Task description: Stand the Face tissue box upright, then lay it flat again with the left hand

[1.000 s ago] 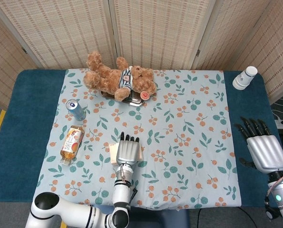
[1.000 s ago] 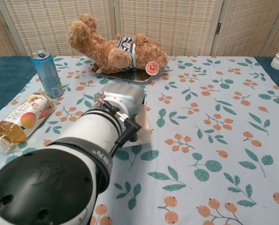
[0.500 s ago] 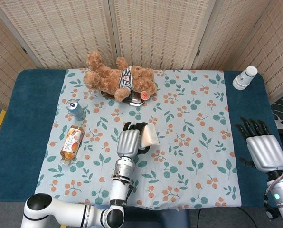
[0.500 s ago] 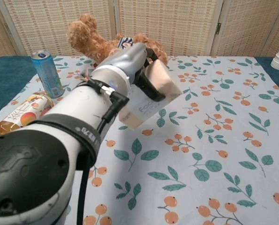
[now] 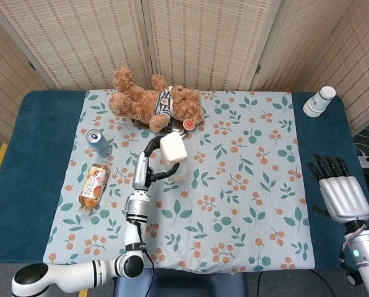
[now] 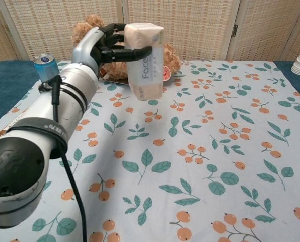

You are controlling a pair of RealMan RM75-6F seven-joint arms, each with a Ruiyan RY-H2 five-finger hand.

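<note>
The Face tissue box (image 5: 173, 148) (image 6: 146, 60) is a pale soft pack with "Face" printed down its side. It is held upright in the air, well above the floral cloth, just in front of the teddy bear. My left hand (image 5: 149, 156) (image 6: 98, 43) grips the box near its top from the left side, fingers wrapped around it. My right hand (image 5: 338, 190) hovers over the blue table edge at the far right, fingers spread and holding nothing; only the head view shows it.
A teddy bear (image 5: 148, 101) (image 6: 168, 56) lies on a metal tray (image 5: 166, 128) right behind the box. A blue can (image 5: 99, 143) (image 6: 49, 70) and a juice bottle (image 5: 93, 185) are to the left. Stacked paper cups (image 5: 319, 101) stand at the back right.
The left hand raised the box from lying flat near the front, turned it on end, and carried it away from me toward the bear. The right hand stayed still.
</note>
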